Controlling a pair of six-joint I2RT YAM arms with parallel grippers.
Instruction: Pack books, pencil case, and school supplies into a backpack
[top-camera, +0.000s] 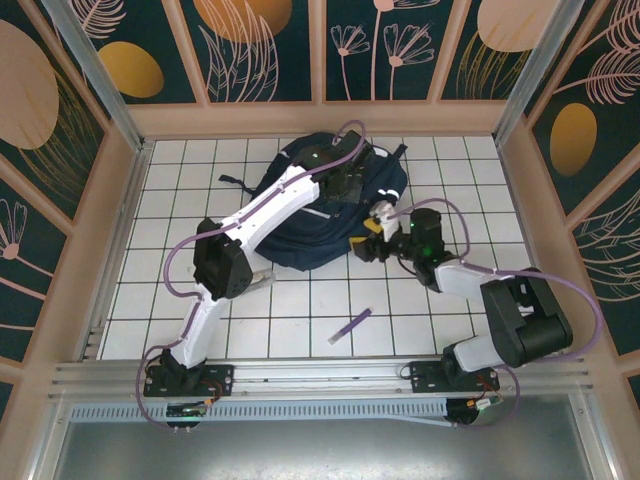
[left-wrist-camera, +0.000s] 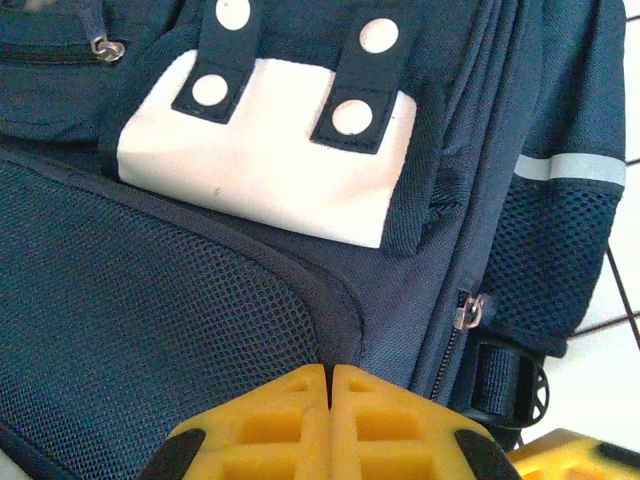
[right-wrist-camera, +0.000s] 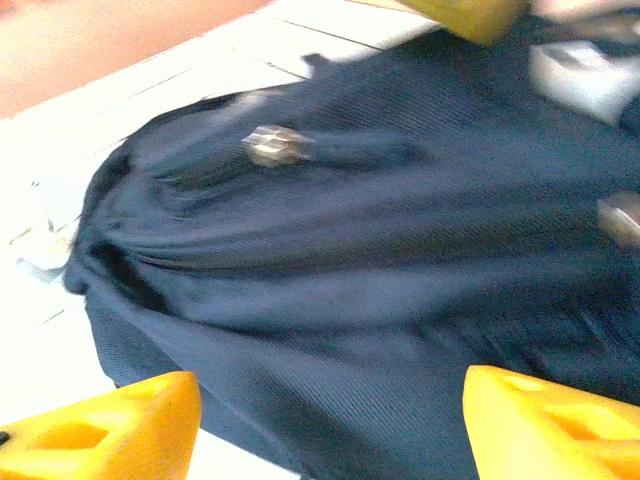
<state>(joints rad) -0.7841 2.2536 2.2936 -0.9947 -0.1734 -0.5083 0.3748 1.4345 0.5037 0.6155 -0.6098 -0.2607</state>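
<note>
a white tiled surface (top-camera: 300, 300) with dark grid lines is sitting inside wood-framed walls (top-camera: 265, 50), whose dark teal panels are showing orange ovals and pale line-drawn leaves and flowers. a metal rail (top-camera: 320, 372) is running along the near edge.

the navy backpack (top-camera: 320, 240) is lying flat at the far middle of the surface. a purple pen (top-camera: 352, 322) is lying alone on the tiles nearer the arms, well apart from the backpack.

the left hand (left-wrist-camera: 330, 380) is hanging over the top of the backpack with its yellow fingers pressed together. just beyond them a white patch (left-wrist-camera: 270, 150) crossed by two navy straps (left-wrist-camera: 355, 90) with white studs is showing, along with a mesh pocket (left-wrist-camera: 130, 300), a zip pull (left-wrist-camera: 467, 312) and a pale reflective stripe (left-wrist-camera: 570, 168).

the right hand (right-wrist-camera: 330, 400) is sitting at the backpack's near right edge, its fingers standing wide apart with blurred navy fabric spreading just beyond them; whether they are touching it i cannot tell.
</note>
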